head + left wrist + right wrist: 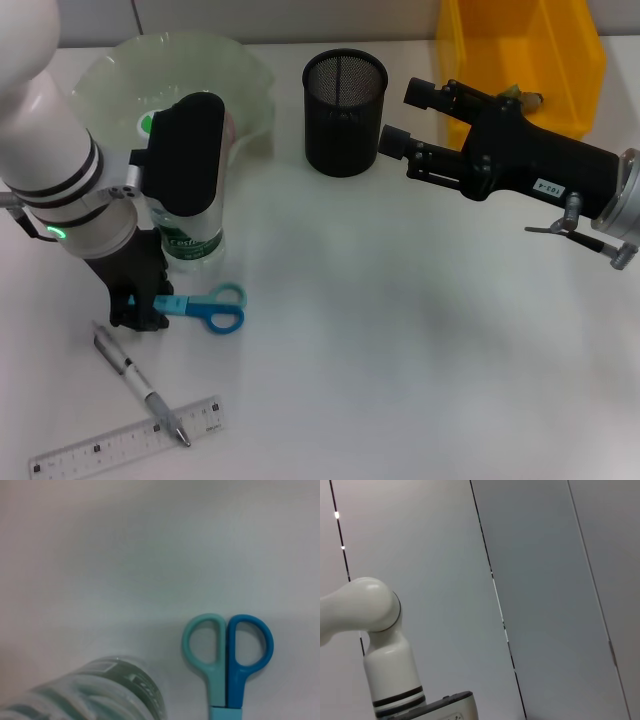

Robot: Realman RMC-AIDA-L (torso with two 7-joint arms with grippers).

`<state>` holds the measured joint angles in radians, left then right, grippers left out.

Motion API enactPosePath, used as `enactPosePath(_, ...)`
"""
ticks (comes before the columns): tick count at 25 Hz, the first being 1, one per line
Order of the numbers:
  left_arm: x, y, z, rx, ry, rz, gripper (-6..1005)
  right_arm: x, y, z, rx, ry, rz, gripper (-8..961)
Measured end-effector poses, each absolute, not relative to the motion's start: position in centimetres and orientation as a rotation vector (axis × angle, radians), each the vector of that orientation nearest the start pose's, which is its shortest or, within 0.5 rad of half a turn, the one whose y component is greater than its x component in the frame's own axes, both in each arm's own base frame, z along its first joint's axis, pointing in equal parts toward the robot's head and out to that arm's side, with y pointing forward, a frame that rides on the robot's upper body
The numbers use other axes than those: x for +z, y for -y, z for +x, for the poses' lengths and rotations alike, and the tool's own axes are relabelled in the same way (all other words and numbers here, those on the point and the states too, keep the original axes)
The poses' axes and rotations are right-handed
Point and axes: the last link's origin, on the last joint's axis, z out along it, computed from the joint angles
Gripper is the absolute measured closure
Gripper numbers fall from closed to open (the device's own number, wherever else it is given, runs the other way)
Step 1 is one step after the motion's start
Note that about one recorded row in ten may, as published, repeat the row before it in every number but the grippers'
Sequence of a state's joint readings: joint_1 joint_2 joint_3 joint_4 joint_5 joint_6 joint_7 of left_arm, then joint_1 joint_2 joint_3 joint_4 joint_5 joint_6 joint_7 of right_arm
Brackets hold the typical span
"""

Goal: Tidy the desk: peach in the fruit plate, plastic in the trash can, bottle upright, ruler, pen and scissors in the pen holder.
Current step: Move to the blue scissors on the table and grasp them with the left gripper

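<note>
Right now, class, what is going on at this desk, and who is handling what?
The left gripper is down at the blade end of the blue scissors, beside the upright bottle. The right gripper hangs in the air, open and holding nothing, between the black mesh pen holder and the yellow trash can. The pen and ruler lie on the desk, not yet put away.
</note>
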<state>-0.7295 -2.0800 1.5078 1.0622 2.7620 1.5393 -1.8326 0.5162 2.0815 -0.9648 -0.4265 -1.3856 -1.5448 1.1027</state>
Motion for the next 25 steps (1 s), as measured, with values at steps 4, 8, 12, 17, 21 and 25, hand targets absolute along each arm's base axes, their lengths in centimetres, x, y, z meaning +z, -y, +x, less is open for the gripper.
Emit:
enactPosePath(4, -3.31, -35.77, -20.99, 1.1, -0.116, -2.901, 643, -1.99, -32.73, 22.59, 1.204, -0.456, -2.502, 166)
enactPosePath(8, -3.58, -35.76, -20.85, 1.109, -0.149, -2.889, 651, -1.98, -32.71, 22.61, 1.201, -0.443, -2.5, 166)
enactPosePath(12, -3.82, -35.87, -20.98, 1.129, -0.156, -2.866, 663, -1.99, -32.69, 22.64, 1.199, -0.443, -2.501, 166)
enactPosePath(17, -3.66, -36.0, -20.92, 1.117, -0.149, -2.863, 691, -1.88, -32.74, 22.62, 1.2, -0.439, -2.499, 166)
enactPosePath(21, -3.63, -36.05, -20.97, 1.121, -0.149, -2.862, 713, -1.85, -32.76, 22.57, 1.201, -0.435, -2.498, 166)
enactPosePath(25, -3.54, -36.17, -20.85, 1.12, -0.159, -2.853, 743, -1.86, -32.75, 22.57, 1.202, -0.435, -2.498, 166)
